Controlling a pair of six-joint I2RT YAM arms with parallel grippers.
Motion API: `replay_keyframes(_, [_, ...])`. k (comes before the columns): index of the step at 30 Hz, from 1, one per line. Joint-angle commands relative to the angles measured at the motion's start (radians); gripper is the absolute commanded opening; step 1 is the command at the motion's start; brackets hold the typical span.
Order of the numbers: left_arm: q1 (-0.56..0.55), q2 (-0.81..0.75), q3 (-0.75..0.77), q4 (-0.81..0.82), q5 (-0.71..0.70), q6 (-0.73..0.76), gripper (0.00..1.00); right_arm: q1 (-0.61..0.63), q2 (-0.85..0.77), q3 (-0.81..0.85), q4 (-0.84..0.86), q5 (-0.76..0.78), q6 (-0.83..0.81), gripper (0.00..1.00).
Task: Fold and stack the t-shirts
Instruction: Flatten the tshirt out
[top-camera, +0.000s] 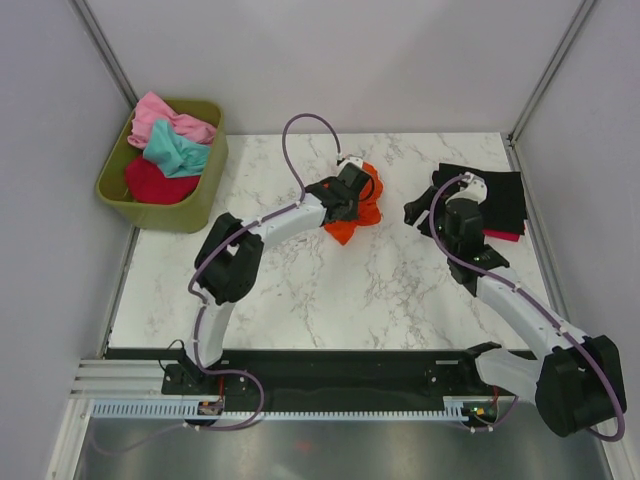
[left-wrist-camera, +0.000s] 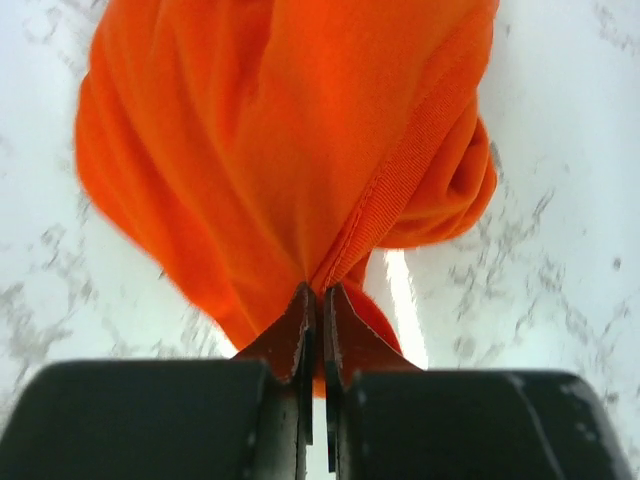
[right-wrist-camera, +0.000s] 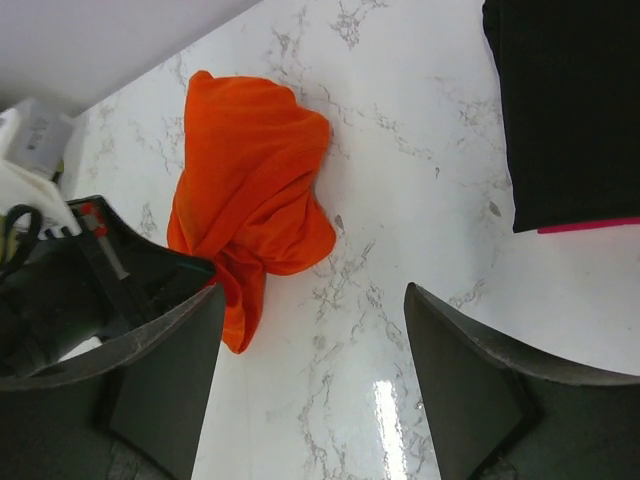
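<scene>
- The orange shirt (top-camera: 350, 218) lay bunched in a loose heap on the marble table (top-camera: 330, 290), a little above the middle of the overhead frame and well apart from the bin.
- The left gripper (left-wrist-camera: 318, 292) was pinched shut on a fold of that shirt. In the left wrist view its two fingertips met at lower centre with cloth gathered into them, and a hemmed edge ran up and to the right from the pinch. Taking an edge rather than the bulk looked meant to let the heap be drawn open and spread flat.
- The right gripper (right-wrist-camera: 310, 305) stood wide with nothing between its fingers, hovering over bare marble between the orange shirt and the folded pile at the right. In its own wrist view the heap sat at upper left, so it seemed placed to take a second corner.
- A folded black shirt (top-camera: 497, 190) lay flat at the upper right of the overhead frame, with a strip of crimson shirt (top-camera: 503, 236) showing under its lower edge. That looked like the stack, kept to one side so the middle of the table was free for folding.
- The olive bin (top-camera: 175, 215) at the upper left held a pink shirt (top-camera: 158, 112), a teal shirt (top-camera: 180, 152) and a dark red shirt (top-camera: 155, 185), all crumpled and not yet folded.
- Judged from this, the task was partly done: two shirts stacked, one in hand, three waiting.
</scene>
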Motion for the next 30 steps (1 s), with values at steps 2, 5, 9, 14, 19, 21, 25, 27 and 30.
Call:
replay_keyframes(2, [0.001, -0.25, -0.074, -0.014, 0.029, -0.017, 0.02, -0.003, 0.084, 0.023, 0.035, -0.074, -0.007, 0.79])
replay_keyframes(5, [0.001, -0.37, -0.153, -0.009, 0.102, -0.057, 0.02, -0.004, 0.126, 0.033, 0.071, -0.16, -0.021, 0.77])
replay_keyframes(9, [0.029, -0.466, -0.304, 0.059, 0.211, -0.113, 0.02, -0.003, 0.212, 0.028, 0.176, -0.3, -0.042, 0.73])
replay_keyframes(14, [0.206, -0.524, -0.5, 0.185, 0.433, -0.198, 0.02, 0.029, 0.365, 0.062, 0.241, -0.401, -0.07, 0.67])
replay_keyframes(19, [0.3, -0.533, -0.599, 0.294, 0.504, -0.267, 0.02, 0.065, 0.469, 0.134, 0.186, -0.41, -0.094, 0.75])
replay_keyframes(21, [0.313, -0.532, -0.61, 0.293, 0.503, -0.277, 0.02, 0.071, 0.486, 0.143, 0.152, -0.403, -0.094, 0.76])
replay_keyframes(25, [0.319, -0.565, -0.636, 0.3, 0.457, -0.285, 0.02, 0.091, 0.491, 0.148, 0.091, -0.352, -0.1, 0.77])
replay_keyframes(27, [0.322, -0.578, -0.651, 0.302, 0.415, -0.287, 0.02, 0.103, 0.5, 0.163, 0.059, -0.326, -0.102, 0.76])
replay_keyframes(30, [0.333, -0.593, -0.667, 0.303, 0.392, -0.296, 0.02, 0.105, 0.528, 0.178, 0.046, -0.317, -0.096, 0.67])
